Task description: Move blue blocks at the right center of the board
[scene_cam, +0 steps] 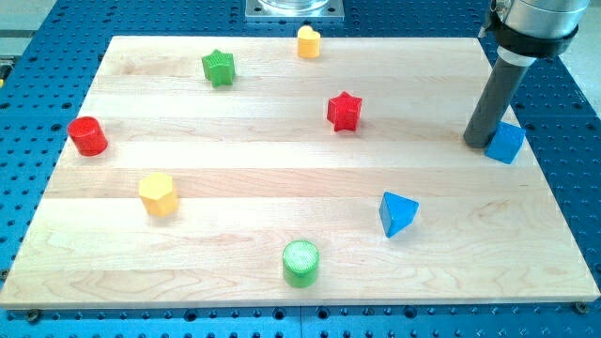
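- Lying nearest, at the frame's lower right of centre, is the blue triangular block (pixel 397 213).
- Sitting at the right edge, mid-height, is the blue cube (pixel 506 143).
- Pressing against its left side, apparently touching, is my tip (pixel 479 143); no jaws are showing on this rod.

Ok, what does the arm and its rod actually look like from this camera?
A straight, dark grey cylindrical rod hangs from a wider black collar under a silvery metal housing at the view's top right. No cables or markings show. My tip sits just left of the blue cube.
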`<action>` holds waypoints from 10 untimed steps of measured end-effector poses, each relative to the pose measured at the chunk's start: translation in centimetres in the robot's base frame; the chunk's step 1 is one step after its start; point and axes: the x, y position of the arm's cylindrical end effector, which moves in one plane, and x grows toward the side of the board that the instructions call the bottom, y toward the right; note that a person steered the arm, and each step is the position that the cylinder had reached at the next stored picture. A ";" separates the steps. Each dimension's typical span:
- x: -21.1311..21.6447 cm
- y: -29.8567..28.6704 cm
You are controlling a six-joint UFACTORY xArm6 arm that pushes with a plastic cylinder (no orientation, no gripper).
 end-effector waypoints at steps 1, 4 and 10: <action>6.7 -0.9; 16.1 -9.6; 5.3 -7.9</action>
